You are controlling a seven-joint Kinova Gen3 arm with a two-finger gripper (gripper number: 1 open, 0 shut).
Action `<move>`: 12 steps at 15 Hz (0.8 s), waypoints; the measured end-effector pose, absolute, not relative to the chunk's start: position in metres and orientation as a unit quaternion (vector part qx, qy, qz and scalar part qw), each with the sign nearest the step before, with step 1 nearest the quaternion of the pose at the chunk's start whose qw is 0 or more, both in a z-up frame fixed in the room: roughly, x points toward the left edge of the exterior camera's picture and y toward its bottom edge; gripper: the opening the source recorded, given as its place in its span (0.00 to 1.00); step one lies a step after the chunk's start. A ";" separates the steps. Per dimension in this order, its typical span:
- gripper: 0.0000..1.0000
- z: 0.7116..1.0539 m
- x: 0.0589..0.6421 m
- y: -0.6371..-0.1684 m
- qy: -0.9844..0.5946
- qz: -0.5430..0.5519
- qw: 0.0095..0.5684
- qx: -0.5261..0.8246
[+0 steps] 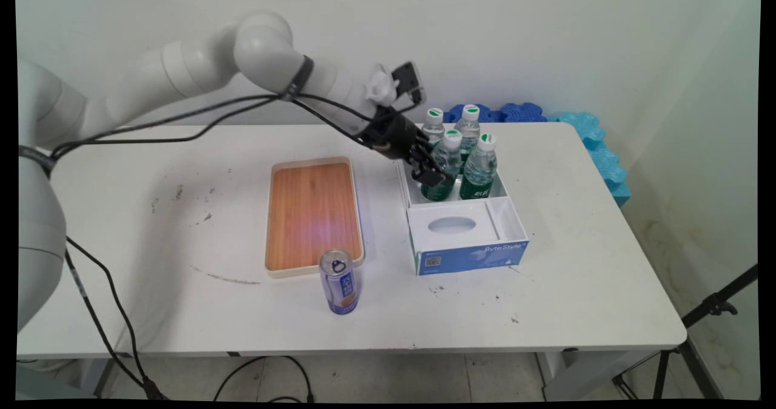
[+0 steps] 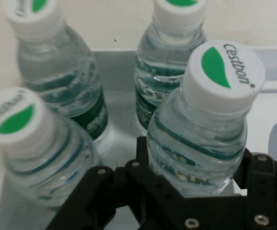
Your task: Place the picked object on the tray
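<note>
Four small water bottles with white caps and green labels stand in the back compartment of a white and blue box. My black gripper reaches down into that compartment from the left and is shut on the front left bottle, which stands upright in the box. In the hand view this bottle sits between the gripper fingers, its cap lettered Cestbon. The other three bottles crowd close around it.
A wooden tray with a cream rim lies left of the box. A blue and silver drink can stands upright just in front of the tray. Blue foam pieces lie along the table's far right edge. Black cables hang from the arm.
</note>
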State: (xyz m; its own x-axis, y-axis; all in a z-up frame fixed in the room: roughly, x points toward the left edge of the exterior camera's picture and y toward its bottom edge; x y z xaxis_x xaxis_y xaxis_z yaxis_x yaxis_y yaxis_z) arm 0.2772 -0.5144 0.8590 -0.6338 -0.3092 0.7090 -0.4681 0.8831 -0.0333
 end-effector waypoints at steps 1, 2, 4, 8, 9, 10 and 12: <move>0.00 0.869 0.283 -0.510 -0.896 0.111 0.372 0.216; 0.00 0.882 0.290 -0.503 -0.894 0.114 0.376 0.215; 0.00 0.908 0.307 -0.487 -0.891 0.117 0.385 0.210; 0.00 0.945 0.362 -0.444 -0.897 0.112 0.388 0.180; 0.00 0.949 0.380 -0.433 -0.901 0.111 0.384 0.170; 0.00 0.951 0.396 -0.424 -0.904 0.111 0.378 0.165; 0.00 0.950 0.427 -0.406 -0.911 0.109 0.364 0.157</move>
State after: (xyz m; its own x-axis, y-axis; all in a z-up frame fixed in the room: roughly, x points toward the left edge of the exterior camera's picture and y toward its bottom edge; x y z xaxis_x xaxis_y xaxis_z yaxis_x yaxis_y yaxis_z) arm 0.4274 -0.4063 0.9503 -0.6850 -0.2066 0.6986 -0.3663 0.9266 -0.0850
